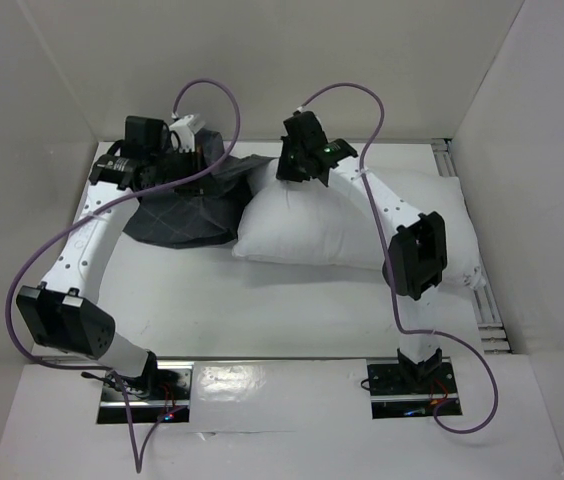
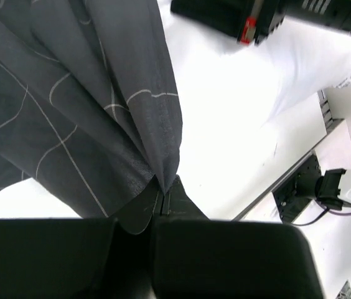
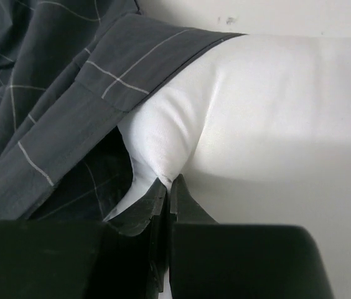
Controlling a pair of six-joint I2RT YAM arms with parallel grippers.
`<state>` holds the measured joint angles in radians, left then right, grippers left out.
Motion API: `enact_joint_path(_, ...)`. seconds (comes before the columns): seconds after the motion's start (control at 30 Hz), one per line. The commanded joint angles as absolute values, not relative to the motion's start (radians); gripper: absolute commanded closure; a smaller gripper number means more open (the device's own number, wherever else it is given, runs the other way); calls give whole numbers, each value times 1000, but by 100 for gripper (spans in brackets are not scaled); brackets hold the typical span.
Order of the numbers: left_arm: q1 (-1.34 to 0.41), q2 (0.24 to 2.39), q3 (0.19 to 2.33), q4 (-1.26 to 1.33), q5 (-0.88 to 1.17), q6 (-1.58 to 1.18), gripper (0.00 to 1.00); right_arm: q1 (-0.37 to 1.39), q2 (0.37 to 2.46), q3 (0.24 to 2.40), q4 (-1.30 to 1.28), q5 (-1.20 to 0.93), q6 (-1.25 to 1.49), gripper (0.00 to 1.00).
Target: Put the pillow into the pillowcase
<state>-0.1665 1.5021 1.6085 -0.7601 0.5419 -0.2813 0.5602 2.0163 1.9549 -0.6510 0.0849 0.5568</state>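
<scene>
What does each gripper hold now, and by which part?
The left gripper is shut on a bunched fold of the pillowcase. The right gripper is shut on a pinch of the pillow, at its end next to the pillowcase.

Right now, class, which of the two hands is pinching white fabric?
The right hand: it is shut on a corner of the white pillow, whereas the left hand grips the dark checked pillowcase.

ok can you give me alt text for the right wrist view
The right gripper, shut, pinches a fold of the white pillow near its corner. To the left, the dark grey pillowcase with a thin light grid lies bunched, its hem overlapping the pillow's edge.
</scene>
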Motion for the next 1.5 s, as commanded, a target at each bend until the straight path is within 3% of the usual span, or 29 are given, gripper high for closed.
enact_joint_path(0.0,-167,1511,1652,-799,597,-245,100,548,2025,1997,-543,80,574,100)
enact_joint_path(0.3,-227,1652,1805,-752,606,-304,100,617,2020,2036,-566,47,566,100)
enact_joint_path(0.47,-227,1713,1900,-729,583,-337,100,650,1896,1766,-529,81,586,100)
enact_joint_path(0.63,-227,1735,1928,-738,641,-316,100,719,1841,1689,-543,71,595,100)
enact_joint_path(1.03,-206,1615,1939,-884,546,-232,100,863,2037,2144,-690,-44,563,100)
enact_joint_path(1.3,-196,1575,1832,-902,506,-232,100,698,2045,2086,-548,28,584,100)
enact_joint_path(1.47,-196,1623,1810,-870,506,-221,100,568,2098,2086,-495,-81,613,100)
